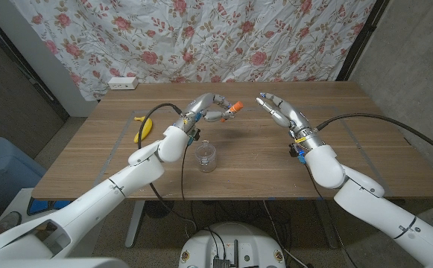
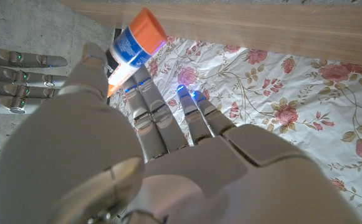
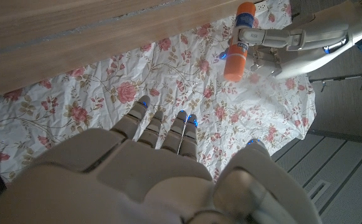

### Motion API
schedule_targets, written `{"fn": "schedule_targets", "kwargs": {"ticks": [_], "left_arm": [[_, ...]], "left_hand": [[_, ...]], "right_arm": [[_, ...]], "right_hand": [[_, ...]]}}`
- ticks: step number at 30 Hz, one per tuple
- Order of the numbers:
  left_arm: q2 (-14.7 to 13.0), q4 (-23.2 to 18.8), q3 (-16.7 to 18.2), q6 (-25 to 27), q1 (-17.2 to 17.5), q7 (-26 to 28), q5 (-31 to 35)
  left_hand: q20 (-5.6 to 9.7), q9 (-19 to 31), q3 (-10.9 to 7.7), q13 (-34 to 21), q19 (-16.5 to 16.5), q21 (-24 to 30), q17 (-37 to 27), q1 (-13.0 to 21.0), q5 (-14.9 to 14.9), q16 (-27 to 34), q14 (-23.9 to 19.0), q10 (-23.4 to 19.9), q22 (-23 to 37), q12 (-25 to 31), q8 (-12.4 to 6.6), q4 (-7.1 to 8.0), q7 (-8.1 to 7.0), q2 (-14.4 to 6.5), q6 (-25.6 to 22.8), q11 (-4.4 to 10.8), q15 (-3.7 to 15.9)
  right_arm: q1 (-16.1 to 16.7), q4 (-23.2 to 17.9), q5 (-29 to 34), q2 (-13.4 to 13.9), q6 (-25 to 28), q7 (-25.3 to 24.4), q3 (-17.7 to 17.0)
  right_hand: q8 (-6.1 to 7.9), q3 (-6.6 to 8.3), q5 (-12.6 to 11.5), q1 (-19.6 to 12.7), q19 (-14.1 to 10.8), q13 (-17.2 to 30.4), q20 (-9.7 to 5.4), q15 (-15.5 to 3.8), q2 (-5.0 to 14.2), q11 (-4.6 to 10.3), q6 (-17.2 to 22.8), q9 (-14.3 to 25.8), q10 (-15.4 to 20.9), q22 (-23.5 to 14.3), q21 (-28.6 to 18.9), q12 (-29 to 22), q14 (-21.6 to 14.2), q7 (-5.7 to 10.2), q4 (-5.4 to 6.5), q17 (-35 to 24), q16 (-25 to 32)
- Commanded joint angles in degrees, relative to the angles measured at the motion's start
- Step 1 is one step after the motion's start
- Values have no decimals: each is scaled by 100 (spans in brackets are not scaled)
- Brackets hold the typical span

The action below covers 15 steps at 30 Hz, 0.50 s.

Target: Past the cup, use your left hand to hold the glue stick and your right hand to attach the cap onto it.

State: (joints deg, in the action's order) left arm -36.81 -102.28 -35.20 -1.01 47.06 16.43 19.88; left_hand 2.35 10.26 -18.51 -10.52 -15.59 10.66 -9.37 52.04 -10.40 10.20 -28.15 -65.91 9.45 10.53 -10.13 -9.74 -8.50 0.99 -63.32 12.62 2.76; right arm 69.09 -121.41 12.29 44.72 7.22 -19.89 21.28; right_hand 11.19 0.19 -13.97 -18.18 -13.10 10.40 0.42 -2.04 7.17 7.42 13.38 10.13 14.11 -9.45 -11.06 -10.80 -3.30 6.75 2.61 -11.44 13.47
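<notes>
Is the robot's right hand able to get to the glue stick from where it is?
Probably yes. The left hand holds the glue stick up above the table, and the right hand faces it with nothing between them.

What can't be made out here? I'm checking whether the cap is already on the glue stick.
- Glue stick: the left hand covers part of it.
- Yellow object: too small to identify.
</notes>
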Motion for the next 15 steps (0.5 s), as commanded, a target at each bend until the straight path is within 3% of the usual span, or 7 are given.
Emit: {"fn": "schedule_targets", "kwargs": {"ticks": [1,15], "left_arm": [[-205,92,68,-112,-139,-256,-78],[-336,-70,142,73,-78,-370,-65]], "left_hand": [[217,51,5,-24,-25,8,-12,178,-19,-6,-20,3,18,14,-82,26,-55,-362,-4,19,824],[199,55,12,-24,-21,9,-9,164,-24,-10,-5,74,19,5,-71,29,-64,-366,59,20,823]], "right_arm": [[-50,326,-870,-53,-513,133,-171],[-275,768,-1320,-99,-874,295,-175]], "right_hand": [[-36,35,13,52,-56,16,-16,-218,4,-28,-8,9,36,-15,-52,5,-93,-18,24,-17,15],[-24,49,17,103,-208,17,-70,-233,23,-59,27,9,73,-14,-73,-8,-261,-45,41,-16,52]]}}
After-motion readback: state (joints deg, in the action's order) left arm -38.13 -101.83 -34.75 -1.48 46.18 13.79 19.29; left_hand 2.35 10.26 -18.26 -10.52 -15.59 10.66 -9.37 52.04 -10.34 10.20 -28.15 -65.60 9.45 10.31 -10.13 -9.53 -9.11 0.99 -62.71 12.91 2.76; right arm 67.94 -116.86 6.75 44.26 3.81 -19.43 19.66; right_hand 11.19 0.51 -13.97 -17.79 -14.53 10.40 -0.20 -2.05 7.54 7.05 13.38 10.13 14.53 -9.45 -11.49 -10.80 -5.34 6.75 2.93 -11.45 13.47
